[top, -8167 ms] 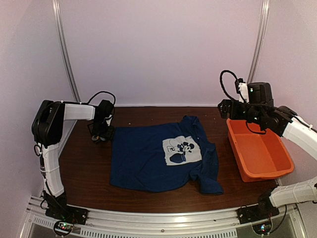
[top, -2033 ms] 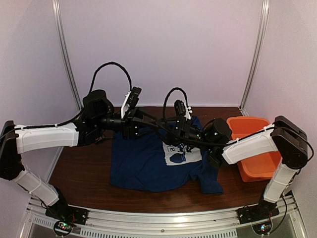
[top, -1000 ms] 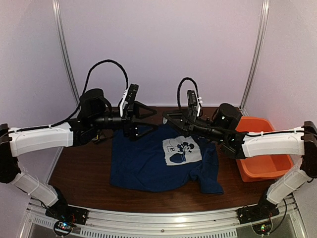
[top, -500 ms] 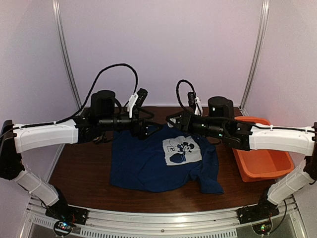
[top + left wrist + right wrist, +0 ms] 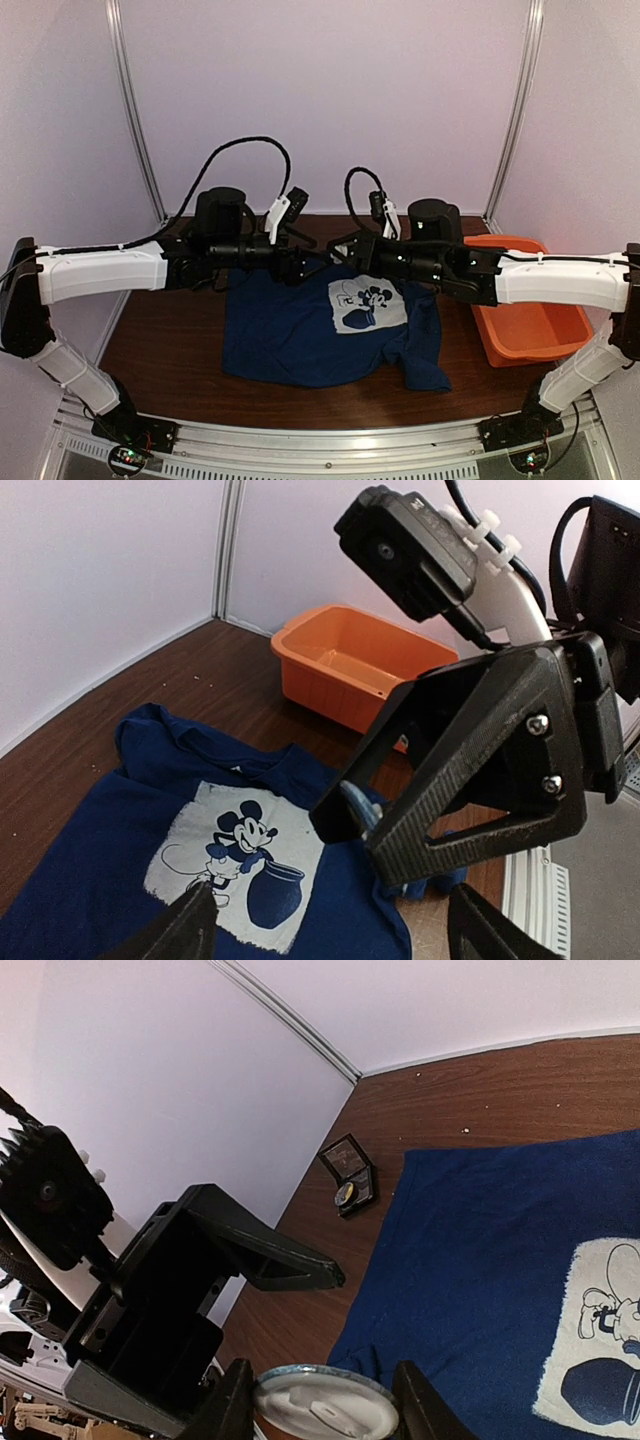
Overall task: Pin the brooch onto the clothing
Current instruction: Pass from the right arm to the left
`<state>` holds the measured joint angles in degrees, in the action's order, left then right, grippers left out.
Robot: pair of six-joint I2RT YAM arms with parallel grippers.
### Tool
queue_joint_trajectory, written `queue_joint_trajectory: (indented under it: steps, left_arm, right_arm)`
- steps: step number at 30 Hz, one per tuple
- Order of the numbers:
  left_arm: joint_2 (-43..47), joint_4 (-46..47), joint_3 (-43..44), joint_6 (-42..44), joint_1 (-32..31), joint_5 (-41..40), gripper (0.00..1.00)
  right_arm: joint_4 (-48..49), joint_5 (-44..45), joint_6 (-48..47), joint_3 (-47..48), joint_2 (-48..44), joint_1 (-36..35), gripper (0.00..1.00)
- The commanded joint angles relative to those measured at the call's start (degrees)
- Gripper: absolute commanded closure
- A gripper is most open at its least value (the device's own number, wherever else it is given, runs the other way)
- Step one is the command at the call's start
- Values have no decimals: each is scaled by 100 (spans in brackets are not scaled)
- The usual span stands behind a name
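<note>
Four things, one each.
One navy blue T-shirt [image 5: 290,330], one orange plastic tub [image 5: 535,325], one small black hinged box [image 5: 350,1173], one tiny round silvery-grey brooch [image 5: 325,1412].

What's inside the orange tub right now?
The orange tub shows only a bare orange floor and walls, with nothing lying in it. In the left wrist view, one end is covered by the right claw, so that part cannot be checked.
</note>
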<state>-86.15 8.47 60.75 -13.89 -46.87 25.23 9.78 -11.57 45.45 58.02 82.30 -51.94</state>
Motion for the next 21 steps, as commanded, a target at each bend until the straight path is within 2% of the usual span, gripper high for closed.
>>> queue_joint_trajectory:
  steps: [1,14,21]
  left_arm:
    - [-42,25,156,-21,-25,-236,21]
    - [-106,68,165,-120,-33,-162,23]
    - [-97,32,140,-167,-41,-470,23]
  right_arm:
    - [52,163,43,165,22,-78,63]
    - [15,401,86,330,172,-219,62]
    - [-10,541,152,394,216,-254,61]
